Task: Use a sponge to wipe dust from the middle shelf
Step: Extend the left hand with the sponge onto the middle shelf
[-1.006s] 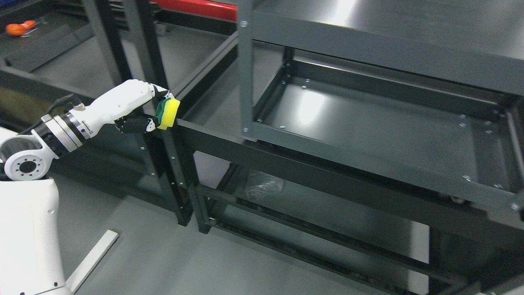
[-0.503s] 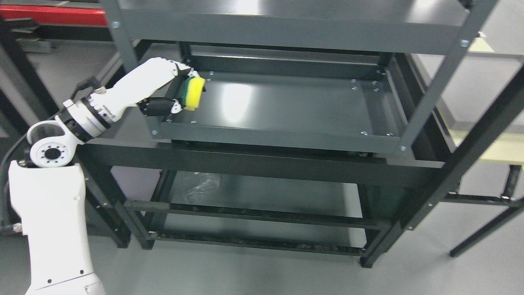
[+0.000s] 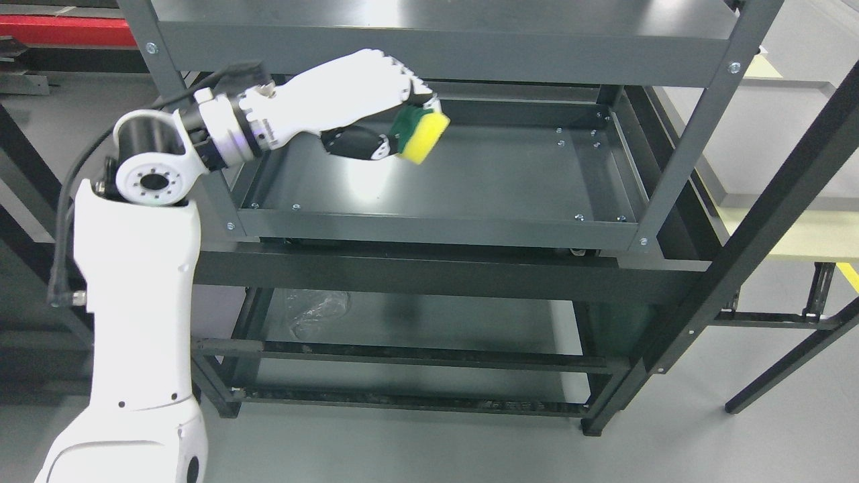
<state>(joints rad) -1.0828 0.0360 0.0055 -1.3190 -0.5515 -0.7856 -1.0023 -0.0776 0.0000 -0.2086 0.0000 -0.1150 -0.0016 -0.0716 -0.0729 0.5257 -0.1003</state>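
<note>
My left hand (image 3: 396, 121) reaches in from the left under the top shelf and is shut on a yellow sponge with a green scrub side (image 3: 421, 134). The sponge hangs above the rear middle of the grey middle shelf tray (image 3: 496, 178); I cannot tell if it touches the surface. The yellow face points down and to the right. The thumb shows to the left of the sponge and the fingers curl over its top. My right arm is out of sight.
A grey top shelf (image 3: 443, 37) overhangs the hand closely. A black frame (image 3: 429, 272) surrounds the rack, with a crumpled clear plastic bag (image 3: 312, 312) on the lower level. Upright posts stand at left (image 3: 151, 50) and right (image 3: 711, 114).
The head camera has panned, bringing the rack to the centre of view. My left arm has risen and carried the sponge from the tray's left edge rightward, further over the middle shelf.
</note>
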